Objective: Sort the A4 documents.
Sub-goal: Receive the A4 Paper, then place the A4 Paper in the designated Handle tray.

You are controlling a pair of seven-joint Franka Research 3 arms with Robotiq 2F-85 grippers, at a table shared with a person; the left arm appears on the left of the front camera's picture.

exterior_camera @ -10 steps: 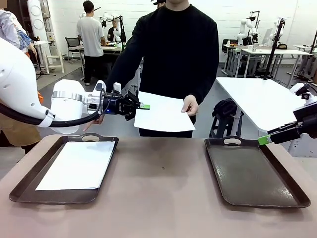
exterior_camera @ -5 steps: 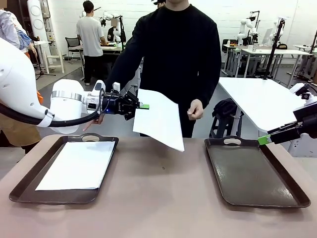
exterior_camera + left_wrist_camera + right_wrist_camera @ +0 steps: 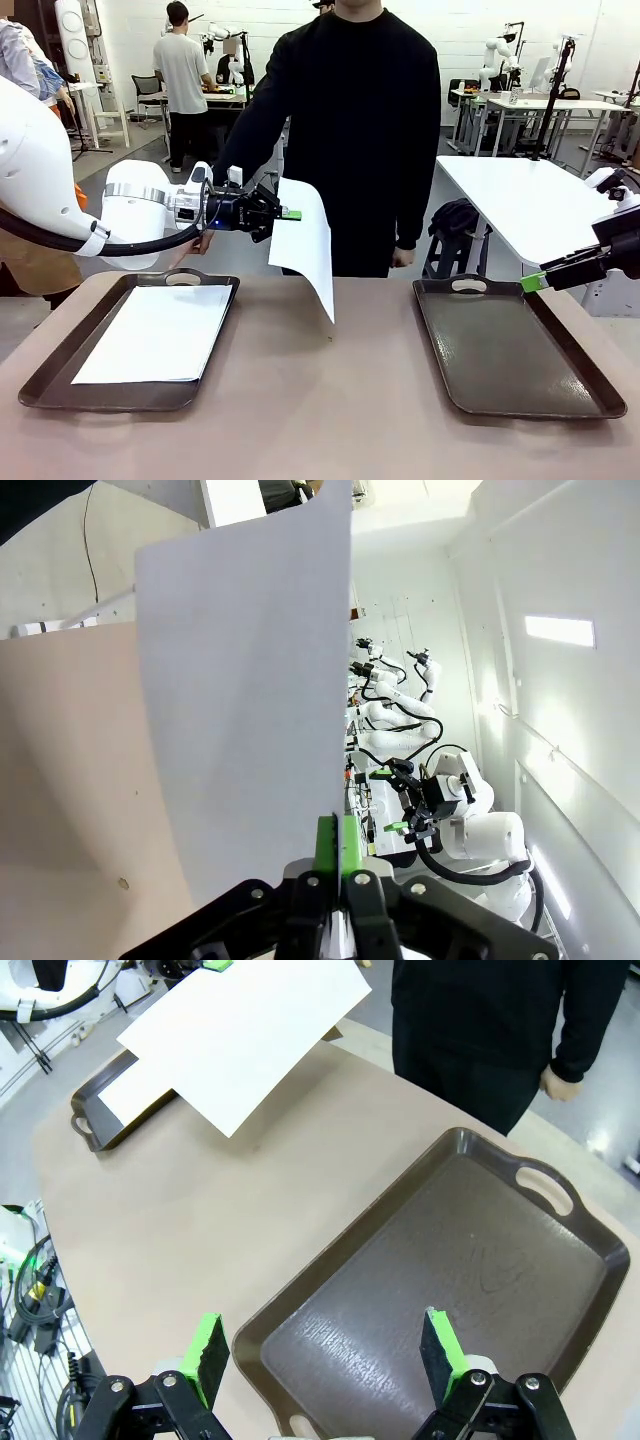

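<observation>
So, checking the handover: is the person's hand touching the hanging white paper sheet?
Apart. Front view: the hand hangs beside the person, clear of the sheet.

1. A plain white sheet of paper (image 3: 305,245), unprinted, hangs at the 12 o'clock side of the light brown table (image 3: 320,400).
2. A second white sheet (image 3: 160,332) lies in the dark brown tray (image 3: 40,385) at 9 o'clock.
3. The tray at 3 o'clock (image 3: 515,345) is the same dark brown, glossy, with pale scuff marks on its floor.
4. The left gripper (image 3: 290,214) is black with bright green pads, on a white arm with a silver band.
5. The right gripper (image 3: 325,1355) is black with green pads too.
6. The person (image 3: 360,110) at 12 o'clock wears a black top.
</observation>
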